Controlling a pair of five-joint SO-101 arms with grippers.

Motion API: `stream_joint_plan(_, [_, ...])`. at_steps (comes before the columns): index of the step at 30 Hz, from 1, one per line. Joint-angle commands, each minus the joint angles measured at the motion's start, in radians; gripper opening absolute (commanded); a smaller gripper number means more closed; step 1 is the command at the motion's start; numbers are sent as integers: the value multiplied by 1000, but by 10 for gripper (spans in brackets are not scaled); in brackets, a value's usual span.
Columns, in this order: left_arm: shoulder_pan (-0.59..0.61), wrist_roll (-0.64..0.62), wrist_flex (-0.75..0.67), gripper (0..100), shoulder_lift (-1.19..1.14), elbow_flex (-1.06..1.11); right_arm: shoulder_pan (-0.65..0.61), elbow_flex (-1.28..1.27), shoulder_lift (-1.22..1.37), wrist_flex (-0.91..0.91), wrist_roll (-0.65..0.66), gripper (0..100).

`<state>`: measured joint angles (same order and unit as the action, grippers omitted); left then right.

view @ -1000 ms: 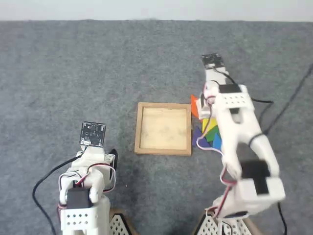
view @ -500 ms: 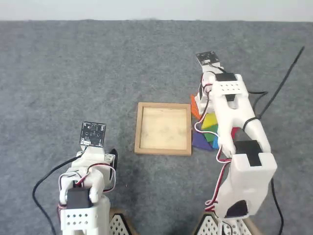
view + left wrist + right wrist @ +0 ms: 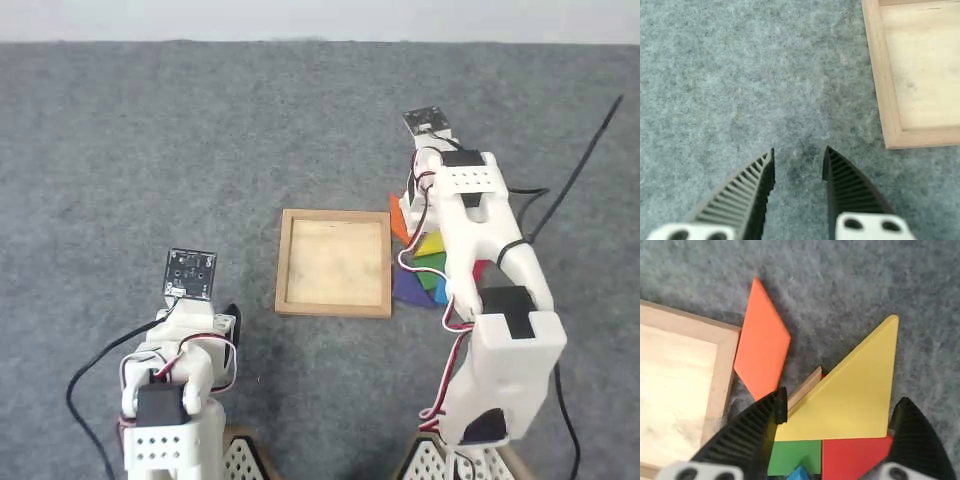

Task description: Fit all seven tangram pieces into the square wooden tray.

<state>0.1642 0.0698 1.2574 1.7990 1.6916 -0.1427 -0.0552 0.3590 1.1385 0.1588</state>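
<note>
The right arm (image 3: 480, 240) has swung in over the last second and settled above the cluster of pieces just beside the tray (image 3: 282, 262); in the last half second it has hardly moved. The left arm (image 3: 175, 370) has stayed parked near its base. No piece but the yellow triangle has shifted, and the tray has nothing in it, so the task is at its very start, probably at the approach to a first pick.

The right gripper (image 3: 840, 405) is spread wide with its fingers (image 3: 750, 435) astride the yellow triangle (image 3: 850, 400), grasping nothing yet. The left gripper (image 3: 799, 152) is also released, with bare grey worktop (image 3: 150, 130) between its fingers and a corner of the tray near.

Room is tight. The yellow triangle butts against the red piece (image 3: 852, 457) and the green piece (image 3: 794, 456), and one finger sits in the narrow gap between it and the orange piece (image 3: 761, 342). That orange piece lies along the tray's outer rim (touching it or very nearly, I cannot tell which). A purple piece (image 3: 408, 287) pokes out toward the tray's near corner. The rim is raised, so I judge a piece must be lifted over it, not slid. The worktop beyond the cluster, away from the tray, is free.
</note>
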Motion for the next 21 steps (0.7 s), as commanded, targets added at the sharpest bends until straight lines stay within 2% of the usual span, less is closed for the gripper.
stream_joint_plan(1, [-2,6,9,153,28,-8,39,-5,-88,-5,-15,307])
stream_joint_plan(6, [-2,6,9,153,28,-8,96,-77,-236,-13,-46,305])
stream_joint_plan(11, [-2,6,9,153,28,-8,25,-233,-272,-117,-80,306])
stream_joint_plan(15, [-2,6,9,153,28,-8,-18,-244,-248,-139,-215,304])
stream_joint_plan(21, [-2,6,9,153,28,-8,5,-167,-171,-139,-566,306])
